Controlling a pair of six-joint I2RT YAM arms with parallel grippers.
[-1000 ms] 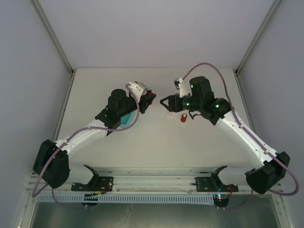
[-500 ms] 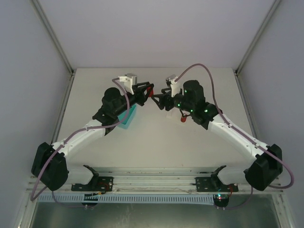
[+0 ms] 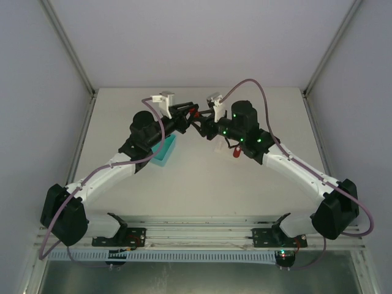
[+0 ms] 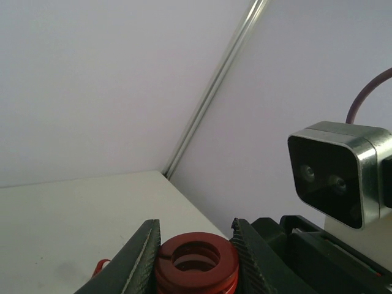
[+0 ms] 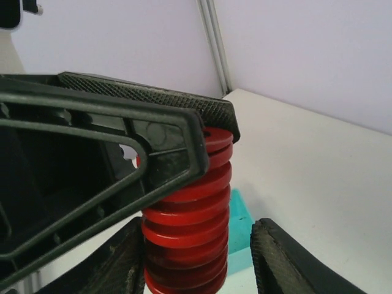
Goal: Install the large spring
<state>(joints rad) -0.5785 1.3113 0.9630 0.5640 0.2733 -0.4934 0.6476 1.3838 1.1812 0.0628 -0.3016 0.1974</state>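
While the left gripper (image 4: 195,239) clamps the spring (image 4: 196,264) by its top coils, the right gripper (image 5: 197,251) brackets the lower coils, part open and not gripping. The spring looks stiff and smooth, so pinch across its sides.

The large spring (image 5: 187,239) is red, the fingers (image 4: 142,257) black and cross-hatched, the open box teal.

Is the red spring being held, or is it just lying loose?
Held. The left gripper pinches the red spring between its fingers, one pressed on each side. Its bottom does not touch the table.
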